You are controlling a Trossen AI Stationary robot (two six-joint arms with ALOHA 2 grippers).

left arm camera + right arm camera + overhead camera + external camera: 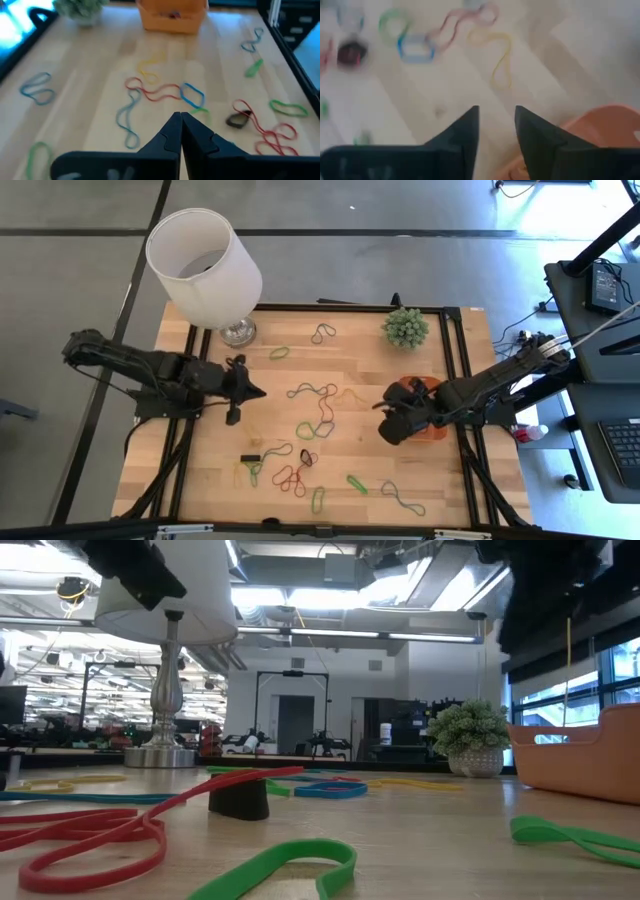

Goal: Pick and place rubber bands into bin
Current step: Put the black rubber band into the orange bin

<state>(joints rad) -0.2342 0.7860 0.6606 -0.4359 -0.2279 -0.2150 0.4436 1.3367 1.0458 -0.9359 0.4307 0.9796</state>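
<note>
Wooden worktop [210, 470] carries many rubber bands [320, 412] spread over its middle and near part, in red, green, blue, yellow and dark colours, and the bin [432, 430], a small orange tray, stands at the right side, near of the little plant [406, 327]. On the left, the left gripper [252, 391] hangs above the wood with its two fingers pressed together and nothing between them; its arm reaches in from the left edge, stretched almost level, and points toward the bands in the middle. It seems to be on the move. Further right, the right gripper [388, 430] is at the left rim of the bin, its fingers spread with a clear gap and, as far as the right wrist view shows, no band between them; the arm comes in from the right edge and bends down over the tray. I judge that this gripper is between a drop and the next pick. To do this well, it should choose a band that lies alone, such as the yellow loop [501, 61] just left of the bin, not the tangled red and blue ones, come straight down over one strand, and close only when the tips touch the wood. A thin band slips easily, so the lift should be slow.
</note>
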